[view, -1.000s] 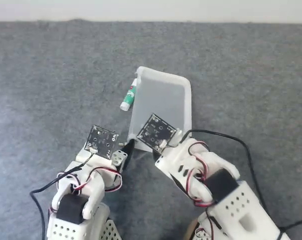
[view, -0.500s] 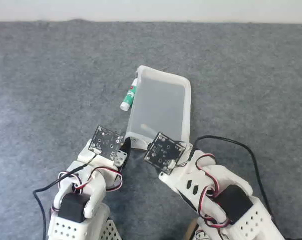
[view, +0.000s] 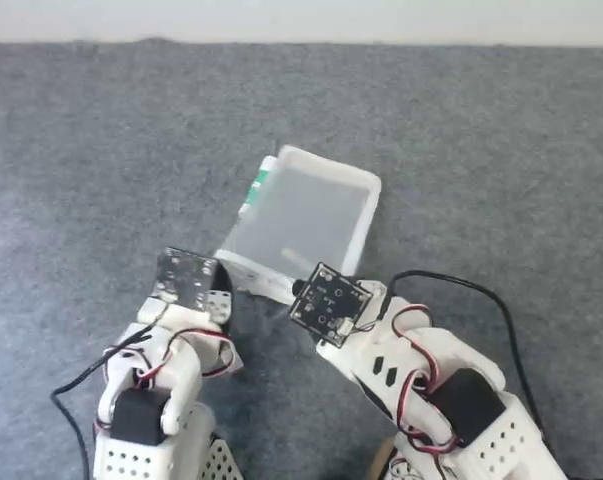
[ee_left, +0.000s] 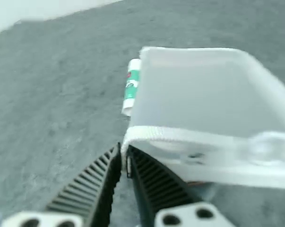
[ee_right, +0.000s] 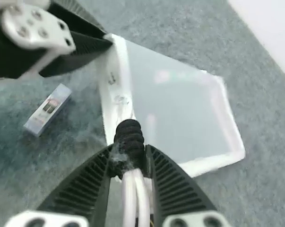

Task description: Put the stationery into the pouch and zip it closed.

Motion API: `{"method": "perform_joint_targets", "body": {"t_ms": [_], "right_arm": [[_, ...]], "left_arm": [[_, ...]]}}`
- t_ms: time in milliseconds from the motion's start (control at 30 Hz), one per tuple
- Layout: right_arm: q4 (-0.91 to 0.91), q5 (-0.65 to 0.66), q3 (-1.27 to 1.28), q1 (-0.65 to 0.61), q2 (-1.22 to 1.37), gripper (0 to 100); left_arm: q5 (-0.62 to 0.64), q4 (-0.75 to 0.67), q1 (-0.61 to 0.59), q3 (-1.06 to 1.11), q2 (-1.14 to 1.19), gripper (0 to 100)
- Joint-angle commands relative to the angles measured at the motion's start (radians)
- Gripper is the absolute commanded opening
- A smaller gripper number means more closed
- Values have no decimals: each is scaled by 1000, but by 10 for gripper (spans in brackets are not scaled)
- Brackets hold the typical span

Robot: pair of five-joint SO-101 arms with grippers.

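The translucent white pouch [view: 311, 215] lies askew on the grey carpet. A green-and-white glue stick [view: 257, 190] is half tucked under its far left edge, as the left wrist view also shows with the glue stick [ee_left: 131, 85] beside the pouch [ee_left: 203, 90]. My left gripper [ee_left: 125, 156] is shut on the near left corner of the pouch's zipper strip [ee_left: 199, 142]. My right gripper [ee_right: 129, 150] is shut on a black ribbed zipper pull [ee_right: 129, 137] with white cords at the same edge. A small pale packet [ee_right: 47, 109] lies on the carpet beside the pouch [ee_right: 180, 104].
Both arms crowd the near side of the pouch, with the left gripper [view: 229, 266] and the right gripper [view: 294, 290] close together. Open carpet [view: 501, 150] surrounds the pouch. A pale wall strip [view: 301, 20] bounds the far edge.
The right gripper drew back toward me along the zipper edge. The left gripper moved left with the pouch corner, swinging the pouch round so it covers more of the glue stick.
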Motion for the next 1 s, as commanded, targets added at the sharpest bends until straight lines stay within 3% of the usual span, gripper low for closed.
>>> {"method": "perform_joint_targets", "body": {"t_ms": [0, 367, 700, 967], "right_arm": [[-39, 14, -6, 35, 24, 8], [-41, 14, -5, 41, 24, 8], [-44, 49, -25, 147, 15, 8], [-74, 40, -34, 237, 13, 8]], "left_arm": [[38, -31, -69, -71, -18, 10], [57, -31, -83, -74, -18, 10], [57, -31, -84, -76, -18, 10], [86, -31, -158, -90, -18, 10]]}}
